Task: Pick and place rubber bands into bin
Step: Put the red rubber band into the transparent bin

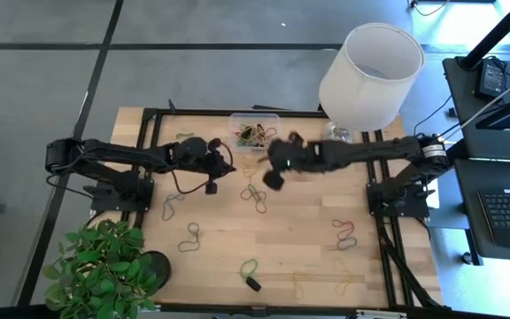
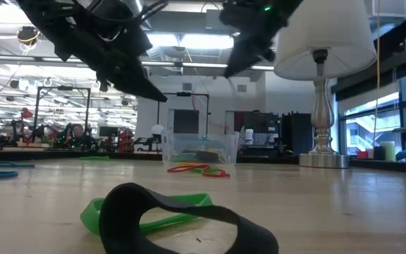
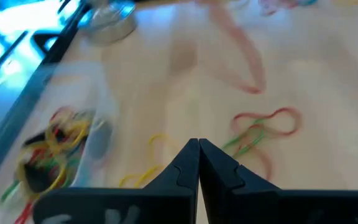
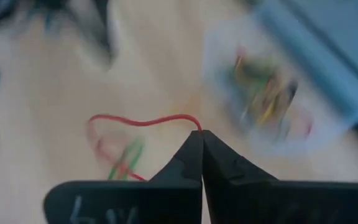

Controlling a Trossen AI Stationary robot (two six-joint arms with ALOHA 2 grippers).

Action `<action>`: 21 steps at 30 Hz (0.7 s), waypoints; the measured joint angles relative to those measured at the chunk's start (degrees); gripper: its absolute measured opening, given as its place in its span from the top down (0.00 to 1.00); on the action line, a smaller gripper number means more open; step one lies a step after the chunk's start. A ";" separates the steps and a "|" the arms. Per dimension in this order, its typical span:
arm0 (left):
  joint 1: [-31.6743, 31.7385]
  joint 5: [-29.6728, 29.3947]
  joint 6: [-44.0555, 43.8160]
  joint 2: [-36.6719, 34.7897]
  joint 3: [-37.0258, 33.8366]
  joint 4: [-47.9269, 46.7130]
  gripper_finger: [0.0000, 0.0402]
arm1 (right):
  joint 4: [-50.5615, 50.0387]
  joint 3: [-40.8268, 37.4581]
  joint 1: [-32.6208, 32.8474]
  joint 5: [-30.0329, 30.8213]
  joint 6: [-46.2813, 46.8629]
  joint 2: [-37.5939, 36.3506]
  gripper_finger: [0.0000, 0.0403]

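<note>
Rubber bands [image 1: 255, 195]: thin, light, floppy loops scattered over the table [image 1: 308, 257]; likely best pinched at one strand. Right gripper [image 4: 201, 134] clenched on a red band [image 4: 143, 121], raised. Left gripper [image 3: 198, 144] clenched, empty. Bin [image 1: 255, 129] at the far edge, partly filled.

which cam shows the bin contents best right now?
Left wrist view: the bin sits close, with yellow, red and green rubber bands distinguishable inside. The right wrist view shows it blurred, the high view small at the table's far edge, and the low view side-on through its clear wall.
</note>
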 joint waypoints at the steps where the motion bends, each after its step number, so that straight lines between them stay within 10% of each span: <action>1: -0.02 1.33 0.54 0.00 0.00 0.85 0.99 | 2.86 0.00 -1.57 -0.15 -2.01 0.00 1.00; 8: 1.54 2.74 0.67 0.00 -2.49 7.21 0.99 | 18.56 1.10 -11.60 -7.39 -9.14 2.76 1.00; 21: 4.98 2.70 -1.32 -0.02 -3.41 7.96 0.98 | 2.74 23.22 -20.70 -7.62 -13.78 21.53 1.00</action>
